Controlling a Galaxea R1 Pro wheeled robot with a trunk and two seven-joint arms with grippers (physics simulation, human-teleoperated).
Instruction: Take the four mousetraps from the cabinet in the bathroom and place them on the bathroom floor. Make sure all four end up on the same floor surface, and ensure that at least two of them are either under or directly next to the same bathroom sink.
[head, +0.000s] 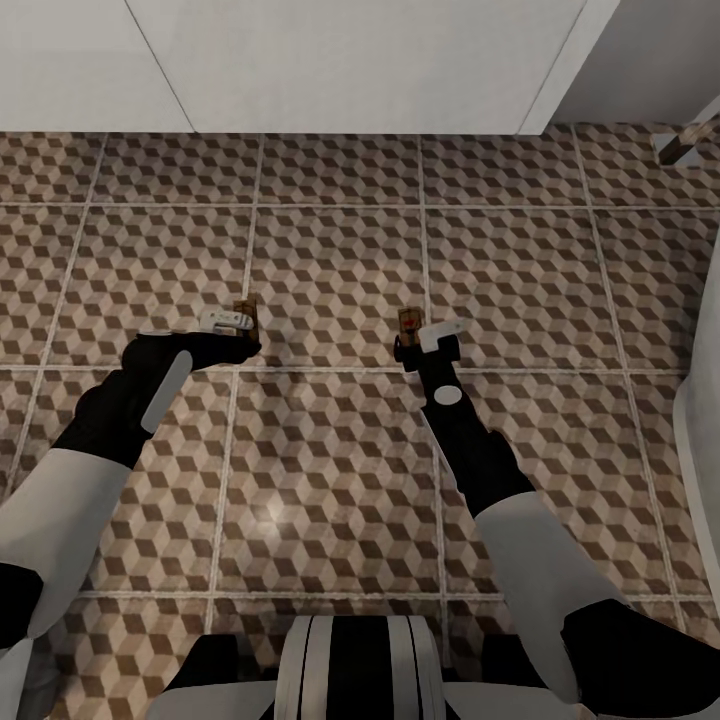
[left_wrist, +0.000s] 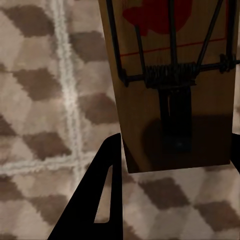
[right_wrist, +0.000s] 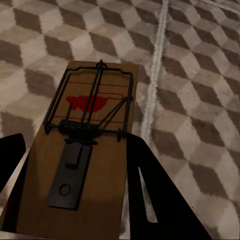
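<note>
Over the bathroom floor (head: 330, 260), left gripper (head: 243, 322) & right gripper (head: 418, 338) each clamp a mousetrap (right_wrist: 82, 150), low for setting down

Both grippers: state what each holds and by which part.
Left gripper holds a mousetrap by its plate end. Right gripper holds another mousetrap by the long edges near its plate end. Both hang over the bathroom floor.

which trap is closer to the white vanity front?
The mousetrap at the left end effector; it sits slightly farther up the floor than the right end effector's mousetrap.
</note>
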